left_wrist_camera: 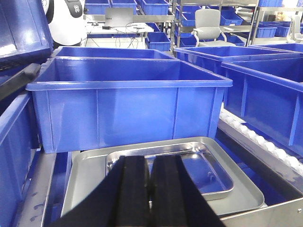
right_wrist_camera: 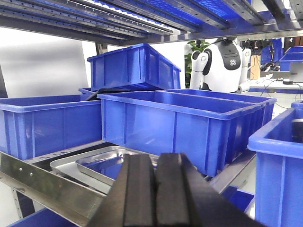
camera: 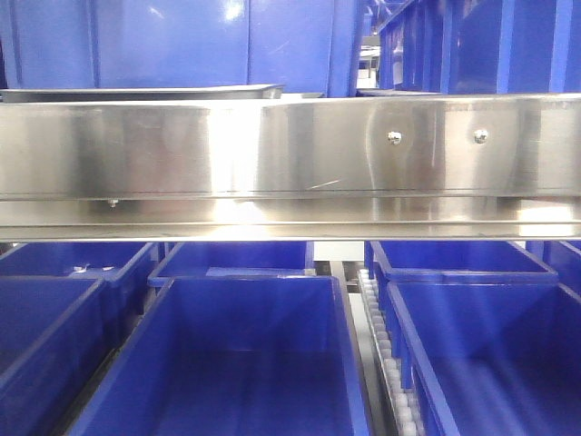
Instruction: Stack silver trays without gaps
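Two silver trays lie on the rack shelf, a small silver tray [left_wrist_camera: 210, 172] resting inside a larger silver tray [left_wrist_camera: 85, 179]. Both also show in the right wrist view, the small tray [right_wrist_camera: 102, 163] inside the large tray [right_wrist_camera: 66, 168]. In the front view only a slim silver tray edge [camera: 136, 92] shows above the rail. My left gripper [left_wrist_camera: 150, 189] is shut and empty, hovering over the near part of the small tray. My right gripper [right_wrist_camera: 155, 189] is shut and empty, just to the side of the trays.
A deep blue bin [left_wrist_camera: 128, 109] stands right behind the trays, with more bins around it [right_wrist_camera: 180, 123]. The broad steel rack rail [camera: 290, 145] with two rivets runs along the shelf front [right_wrist_camera: 47, 184]. White rollers [left_wrist_camera: 255, 137] run to the right of the trays.
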{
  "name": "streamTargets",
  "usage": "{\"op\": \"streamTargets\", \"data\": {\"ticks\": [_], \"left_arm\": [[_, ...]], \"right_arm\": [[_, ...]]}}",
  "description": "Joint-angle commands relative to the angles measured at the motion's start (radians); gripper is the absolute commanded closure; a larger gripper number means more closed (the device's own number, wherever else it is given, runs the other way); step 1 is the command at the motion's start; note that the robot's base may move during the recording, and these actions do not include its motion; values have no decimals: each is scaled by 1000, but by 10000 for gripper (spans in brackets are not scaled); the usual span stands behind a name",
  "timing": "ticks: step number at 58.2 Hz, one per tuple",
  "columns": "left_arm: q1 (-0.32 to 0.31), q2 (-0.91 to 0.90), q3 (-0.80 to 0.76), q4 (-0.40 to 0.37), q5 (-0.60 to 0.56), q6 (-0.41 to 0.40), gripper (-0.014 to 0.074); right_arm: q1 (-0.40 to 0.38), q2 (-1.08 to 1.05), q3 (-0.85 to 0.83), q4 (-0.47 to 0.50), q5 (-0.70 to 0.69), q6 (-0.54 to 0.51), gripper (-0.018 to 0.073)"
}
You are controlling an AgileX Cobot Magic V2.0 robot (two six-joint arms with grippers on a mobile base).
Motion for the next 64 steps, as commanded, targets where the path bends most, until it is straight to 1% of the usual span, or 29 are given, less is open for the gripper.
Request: {"op": "streamTargets", "data": {"ticks": [1, 18, 20, 23, 27, 30, 33, 42, 45, 49, 54, 61, 64], "left_arm": [[1, -3, -2, -6, -17, -8, 605], [1, -3, -2, -6, -17, -8, 605], [1, -3, -2, -6, -17, -8, 605], [1, -3, -2, -4, -17, -8, 605], [1, -3, -2, -1, -17, -8, 605], [1, -3, -2, -1, -17, -8, 605], [1, -3, -2, 1, -17, -8, 605], [1, -3, -2, 3, -17, -8, 605], [1, -3, -2, 3, -17, -8, 605], [1, -3, -2, 3, -17, -8, 605], [1, -3, -2, 3, -17, -8, 605], [1, -3, -2, 3, -17, -8, 605], [1, -3, -2, 3, -17, -8, 605]], "right_arm": [[0, -5, 2, -4, -27, -5, 638], [0, -5, 2, -4, -27, -5, 638], [-8, -5, 2, -22, -25, -11, 638], [-31, -6, 2, -77, -39, -11, 638], [-83, -6, 2, -129, -44, -11, 638], [-148, -6, 6, -153, -50, -11, 638], [-207, -6, 18, -158, -70, -11, 638], [-420, -10, 80, -158, -104, -11, 638], [-482, -18, 104, -148, -116, -11, 638], [-545, -41, 152, -137, -149, -11, 638], [-585, -71, 232, -135, -229, -11, 638], [-586, -91, 358, -130, -369, -11, 638], [-586, -96, 409, -120, -406, -11, 638]]}}
